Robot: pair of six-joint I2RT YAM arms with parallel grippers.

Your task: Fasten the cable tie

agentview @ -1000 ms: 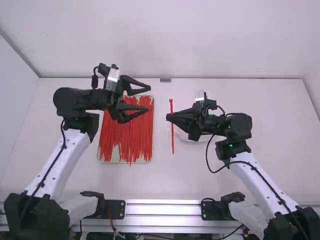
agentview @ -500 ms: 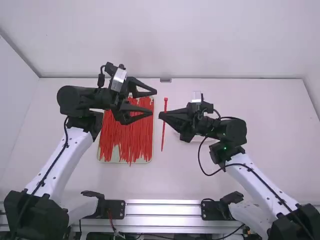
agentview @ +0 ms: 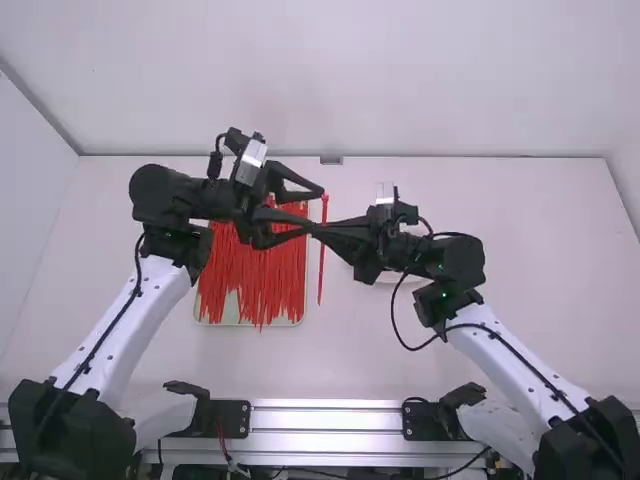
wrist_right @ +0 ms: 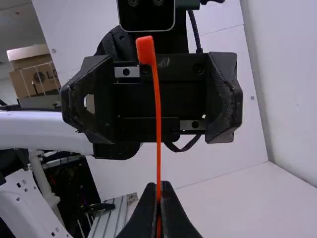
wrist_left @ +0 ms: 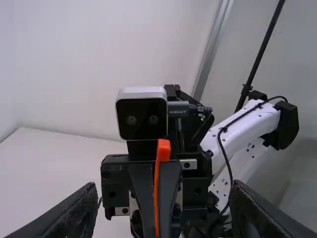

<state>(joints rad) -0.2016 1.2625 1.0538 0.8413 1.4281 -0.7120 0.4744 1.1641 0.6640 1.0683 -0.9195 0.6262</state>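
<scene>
Above the middle of the white table, clear of its surface, the two grippers are positioned facing each other. The right gripper is closed fully on a single red cable tie, which is gripped partway along its strap. The tie is held upright, with its head at the top and its tail hanging free below the fingers. The left gripper is spread wide and nothing is held in it. In the left wrist view, the tie's head is seen between the two open fingers. Contact between the head and the left fingers cannot be confirmed. To the left of the grippers, a flat tray is placed on the table, and a pile of loose red cable ties is laid on it.
</scene>
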